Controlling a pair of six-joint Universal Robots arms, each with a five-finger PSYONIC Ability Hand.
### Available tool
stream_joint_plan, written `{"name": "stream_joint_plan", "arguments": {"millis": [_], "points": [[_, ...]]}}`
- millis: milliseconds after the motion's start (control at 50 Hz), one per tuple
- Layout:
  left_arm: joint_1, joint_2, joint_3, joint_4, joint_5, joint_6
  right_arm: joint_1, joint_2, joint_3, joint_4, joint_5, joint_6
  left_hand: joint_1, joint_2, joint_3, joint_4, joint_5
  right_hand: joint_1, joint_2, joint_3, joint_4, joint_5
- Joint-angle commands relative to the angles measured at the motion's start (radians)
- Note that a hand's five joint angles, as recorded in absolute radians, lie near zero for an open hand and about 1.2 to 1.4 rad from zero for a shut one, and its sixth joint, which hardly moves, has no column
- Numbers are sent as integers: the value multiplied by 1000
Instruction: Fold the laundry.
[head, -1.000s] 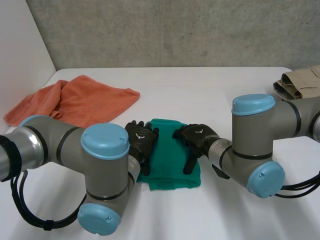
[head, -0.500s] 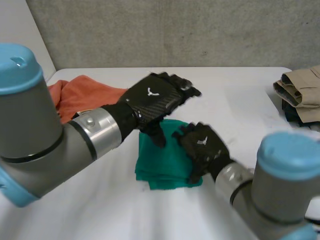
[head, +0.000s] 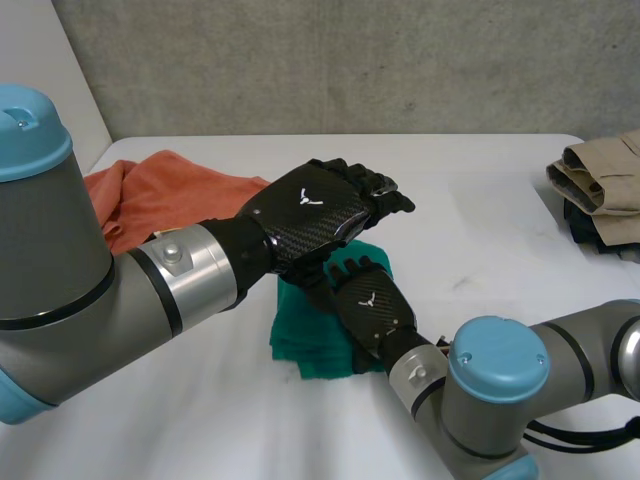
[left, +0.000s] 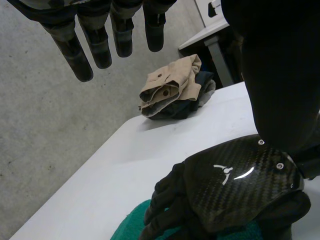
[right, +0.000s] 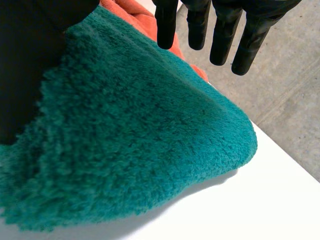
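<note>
A folded green towel (head: 303, 348) lies on the white table (head: 480, 220) near the front middle. My right hand (head: 370, 305) is low over its right part, fingers straight and open; in the right wrist view the green towel (right: 135, 145) spreads under the palm and the fingers (right: 216, 30) reach past its far edge. My left hand (head: 315, 205) hovers open above the towel and above the right hand, holding nothing. In the left wrist view its fingers (left: 100, 42) show at the top against the grey wall, with the right hand (left: 235, 185) and a bit of the towel (left: 129, 229) at the bottom.
A crumpled orange cloth (head: 150, 195) lies at the back left, its edge (right: 150, 22) just beyond the towel. A folded beige and dark pile (head: 600, 180) sits at the table's right edge, near the pile (left: 172, 87) the table ends. My right arm's elbow (head: 495, 385) is at the front.
My left hand has lifted off the towel and now hangs above it. My right hand has turned and shifted left over the towel, and its elbow has swung to the front.
</note>
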Motion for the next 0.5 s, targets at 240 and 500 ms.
{"name": "stream_joint_plan", "arguments": {"millis": [240,500], "points": [[2,0,0,3,0,-1,0,80,-172,55,-3,-5,28,15,10,16,5,565,541,547,529,534],[8,3,0,3,0,-1,-1,134,-256,105,-9,-10,28,15,10,16,5,1198,1174,1180,1163,1168]]}}
